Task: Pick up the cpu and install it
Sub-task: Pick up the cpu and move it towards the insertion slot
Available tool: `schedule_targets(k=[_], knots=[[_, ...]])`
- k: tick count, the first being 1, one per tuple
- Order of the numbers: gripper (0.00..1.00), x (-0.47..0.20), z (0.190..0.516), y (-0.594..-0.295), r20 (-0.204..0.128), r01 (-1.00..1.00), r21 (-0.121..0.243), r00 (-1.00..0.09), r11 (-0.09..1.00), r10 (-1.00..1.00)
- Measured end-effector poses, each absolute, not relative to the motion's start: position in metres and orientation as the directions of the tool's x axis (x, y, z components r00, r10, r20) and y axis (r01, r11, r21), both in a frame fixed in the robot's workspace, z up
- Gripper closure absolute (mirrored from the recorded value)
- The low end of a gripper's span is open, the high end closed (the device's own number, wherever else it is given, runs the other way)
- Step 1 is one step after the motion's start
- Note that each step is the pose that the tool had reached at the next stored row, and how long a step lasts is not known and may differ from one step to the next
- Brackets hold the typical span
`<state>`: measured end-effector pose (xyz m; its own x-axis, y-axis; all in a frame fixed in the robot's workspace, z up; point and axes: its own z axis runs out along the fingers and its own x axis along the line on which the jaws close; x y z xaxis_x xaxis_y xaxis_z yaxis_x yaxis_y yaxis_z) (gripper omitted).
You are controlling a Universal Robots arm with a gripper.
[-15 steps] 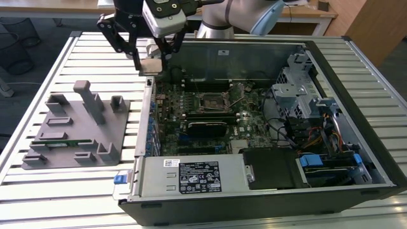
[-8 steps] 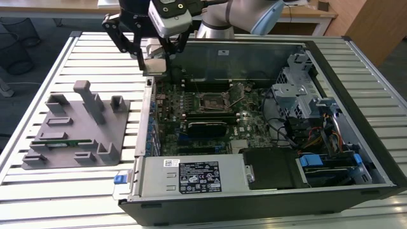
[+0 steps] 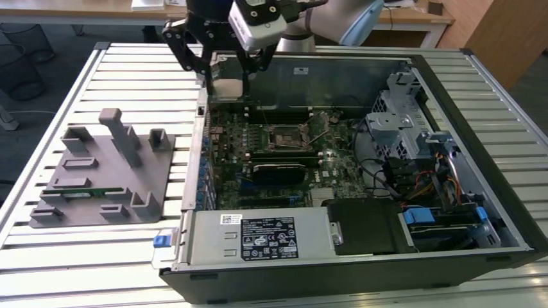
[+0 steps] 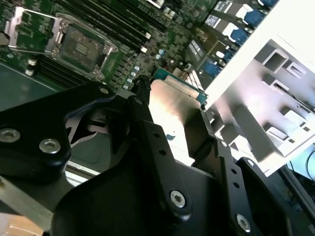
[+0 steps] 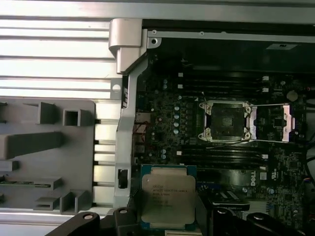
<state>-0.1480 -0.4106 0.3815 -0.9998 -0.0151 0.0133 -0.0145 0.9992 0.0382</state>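
One gripper (image 3: 228, 82), jaws clamped on one cpu (image 5: 165, 196). One open socket (image 5: 225, 120) sits lower, well apart from it; one grey tray (image 3: 102, 173) farther off.

Arm (image 3: 351, 19) bent overhead, claw (image 3: 228, 85) pointing down, fingers (image 4: 147, 137) clamped (on the cpu (image 5: 167, 199))

A pale slatted metal table (image 3: 128, 70) is carrying a grey plastic tray (image 3: 107, 174) with upright blocks toward the exterior view's left. Just beside it, an open computer case (image 3: 342, 277) is lying across the middle and right.
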Motion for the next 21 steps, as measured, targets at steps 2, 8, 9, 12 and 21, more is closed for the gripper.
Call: schedule_targets(k=[2,8,9,12,21], knots=[[0.47,-0.14,0.381,-0.409,0.013,-0.014,0.038,-1.0,0.999,-0.015],[0.47,-0.118,0.381,-0.404,0.013,-0.014,0.038,-1.0,0.999,-0.015],[0.47,-0.114,0.381,-0.403,0.013,-0.015,0.038,-1.0,0.999,-0.015],[0.47,-0.104,0.381,-0.4,0.013,-0.014,0.038,-1.0,0.999,-0.015],[0.47,-0.073,0.38,-0.389,0.013,-0.015,0.038,-1.0,0.999,-0.015]])
